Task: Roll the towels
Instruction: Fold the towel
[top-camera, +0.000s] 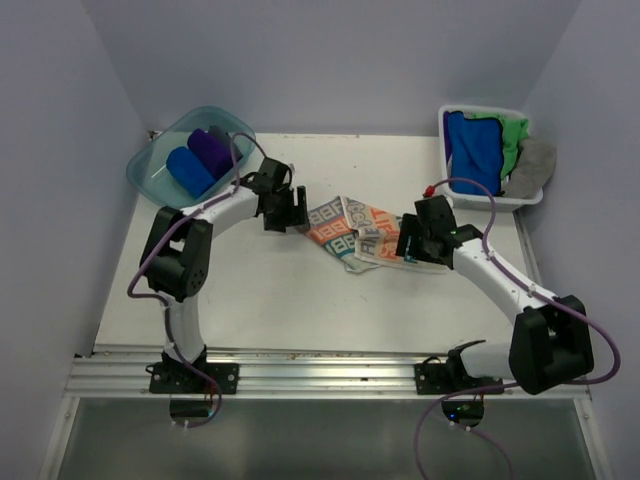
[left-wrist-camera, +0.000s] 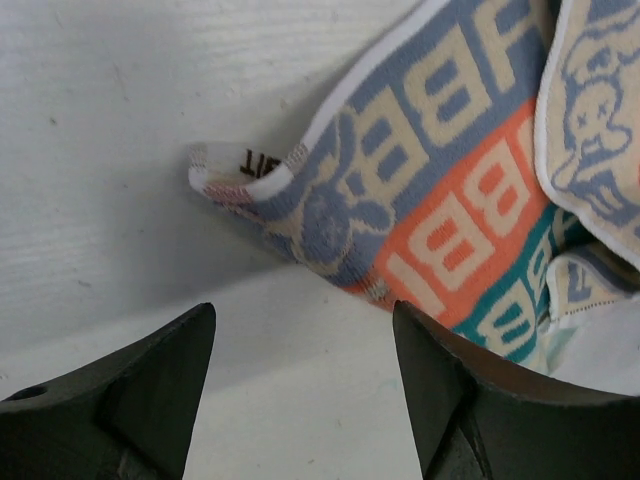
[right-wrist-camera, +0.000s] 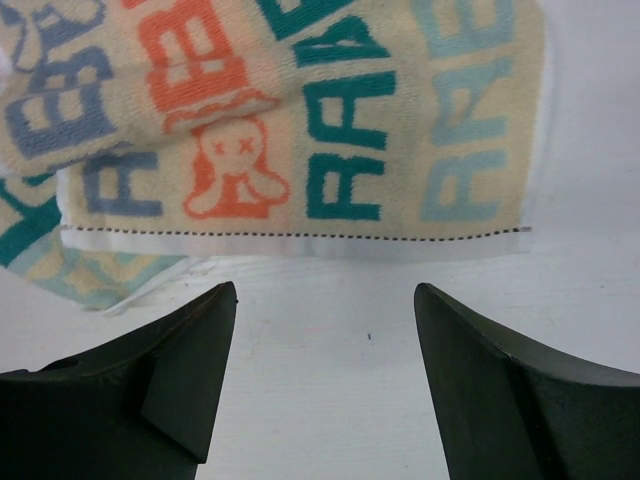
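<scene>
A cream lettered towel (top-camera: 350, 232) is laid crumpled in the middle of the tabletop (top-camera: 290, 300). The left hand (top-camera: 287, 212) is held open just beside its left edge, with nothing gripped. The right hand (top-camera: 412, 245) is held open at its right edge, also with nothing gripped. A rolled blue towel (top-camera: 188, 170) and a purple towel (top-camera: 211, 150) are seen in the tub (top-camera: 150, 172). More towels are heaped in the basket (top-camera: 480, 112).

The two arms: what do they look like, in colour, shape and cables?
Both arms have white links and black joints: the left arm, the right arm. A purple cable runs along each. The left gripper and right gripper are black, with broad tapering fingers.
</scene>
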